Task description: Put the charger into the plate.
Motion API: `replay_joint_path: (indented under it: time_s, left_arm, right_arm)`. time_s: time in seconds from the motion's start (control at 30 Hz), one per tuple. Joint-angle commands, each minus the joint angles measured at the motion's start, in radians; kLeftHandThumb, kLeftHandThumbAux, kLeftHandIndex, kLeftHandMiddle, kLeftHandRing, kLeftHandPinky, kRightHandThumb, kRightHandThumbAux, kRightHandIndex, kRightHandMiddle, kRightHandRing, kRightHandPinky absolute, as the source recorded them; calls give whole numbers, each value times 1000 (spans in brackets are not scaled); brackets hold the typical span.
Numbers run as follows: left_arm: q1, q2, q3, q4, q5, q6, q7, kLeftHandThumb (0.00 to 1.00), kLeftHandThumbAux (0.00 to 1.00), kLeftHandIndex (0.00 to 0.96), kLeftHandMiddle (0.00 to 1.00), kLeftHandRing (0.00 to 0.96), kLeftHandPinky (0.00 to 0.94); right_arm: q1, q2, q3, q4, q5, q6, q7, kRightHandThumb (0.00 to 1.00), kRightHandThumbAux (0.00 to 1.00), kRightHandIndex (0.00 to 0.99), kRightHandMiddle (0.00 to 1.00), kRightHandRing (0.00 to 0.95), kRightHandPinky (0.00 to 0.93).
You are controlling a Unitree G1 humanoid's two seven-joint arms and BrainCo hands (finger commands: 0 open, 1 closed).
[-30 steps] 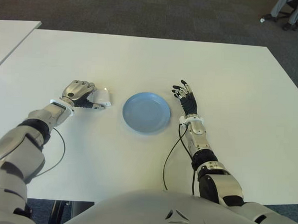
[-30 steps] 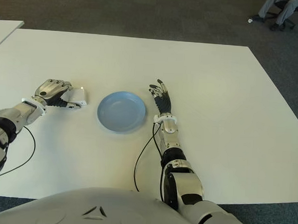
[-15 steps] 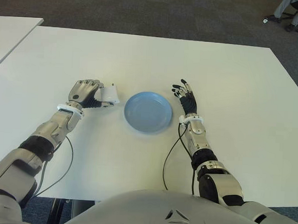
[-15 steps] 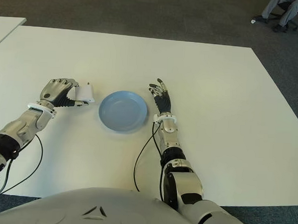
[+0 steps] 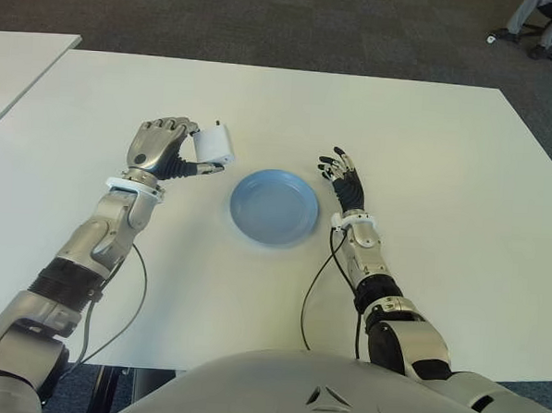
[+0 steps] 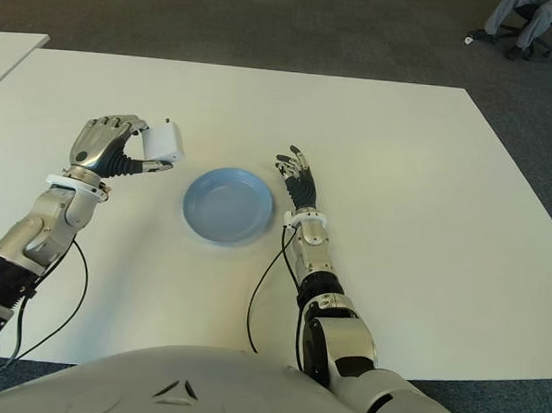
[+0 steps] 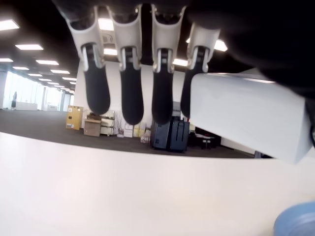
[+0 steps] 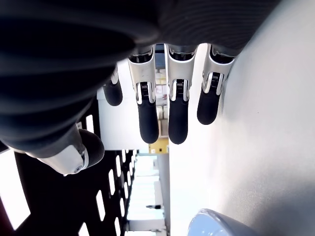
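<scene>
A white block-shaped charger is held in my left hand, lifted above the white table to the left of the plate. In the left wrist view the charger sits against the curled fingers. The round blue plate lies on the table between my hands, with nothing in it. My right hand shows just right of the plate, fingers relaxed and holding nothing.
Dark carpet lies beyond the table's far edge. A second white table shows at the far left. A seated person's legs are at the top right. Black cables run along both forearms.
My left hand has risen off the table with the charger and moved slightly toward the plate. The right hand has stayed still.
</scene>
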Motion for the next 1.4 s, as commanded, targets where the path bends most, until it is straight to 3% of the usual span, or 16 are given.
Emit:
replay_joint_path:
  time_s: [0.03, 0.53, 0.83, 1.07, 1.4]
  left_arm:
    - [34, -24, 20, -53, 9, -3, -45, 748, 698, 442, 867, 865, 856]
    - [39, -135, -44, -103, 90, -6, -130, 749, 698, 442, 869, 864, 832]
    - [31, -162, -71, -77, 123, -22, -156, 749, 698, 443, 865, 860, 830]
    - [14, -180, -103, -21, 137, -52, -167, 750, 698, 443, 858, 854, 825]
    - [-45, -221, -146, 165, 137, -122, -127, 751, 697, 443, 854, 850, 813]
  right_arm:
    - [38, 5, 3, 24, -3, 45, -6, 0, 545, 97, 278, 265, 234]
    - [43, 7, 4, 10, -2, 50, -3, 0, 538, 99, 269, 260, 234]
    - [45, 8, 7, 2, -4, 56, -8, 0, 528, 94, 264, 257, 229]
    - [46, 10, 8, 0, -2, 57, -8, 0, 522, 94, 267, 259, 228]
    - [51, 19, 11, -18, -2, 72, -13, 0, 528, 95, 269, 260, 226]
